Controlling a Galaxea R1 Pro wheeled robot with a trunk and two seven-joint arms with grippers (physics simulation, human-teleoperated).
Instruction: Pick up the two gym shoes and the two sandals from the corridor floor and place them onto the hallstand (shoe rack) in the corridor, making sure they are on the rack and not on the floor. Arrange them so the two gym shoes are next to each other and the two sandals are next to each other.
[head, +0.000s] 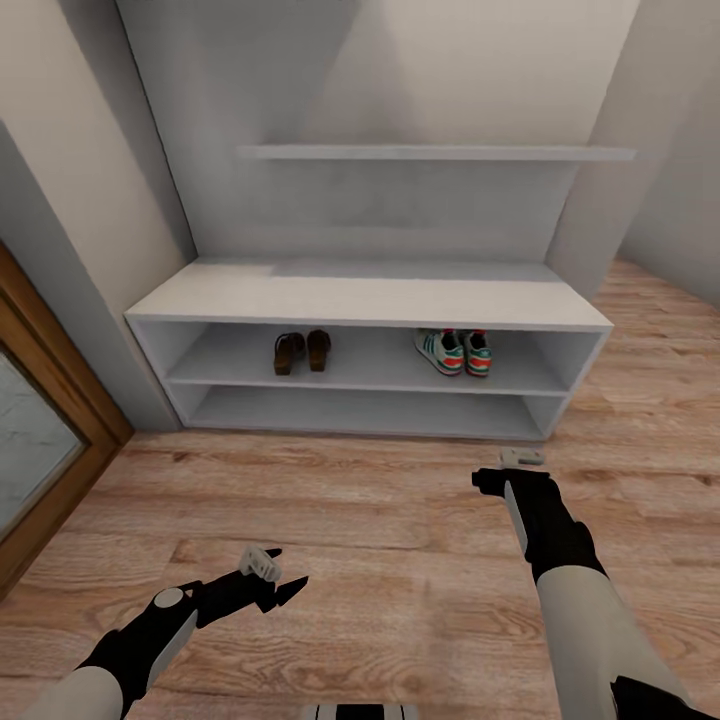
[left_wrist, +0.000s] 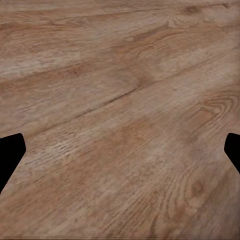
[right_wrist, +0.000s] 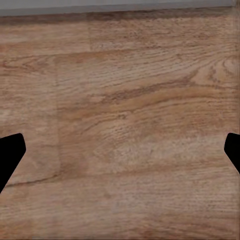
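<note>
The hallstand (head: 370, 295) is a long low white unit against the far wall in the head view. On its upper open shelf the two sandals (head: 302, 352) stand side by side at the left. The two gym shoes (head: 455, 352) sit together on the same shelf at the right. My left gripper (head: 283, 570) hovers open and empty over the wooden floor, well in front of the rack. My right gripper (head: 510, 468) hangs open just before the rack's right lower corner. In each wrist view the gripper (left_wrist: 120, 155) (right_wrist: 120, 155) has its fingertips wide apart over bare planks.
A white wall shelf (head: 435, 153) floats above the hallstand. A wooden door frame (head: 50, 400) with a glass pane runs along the left. Wood floor (head: 380, 520) spreads between me and the rack, and the corridor continues to the right.
</note>
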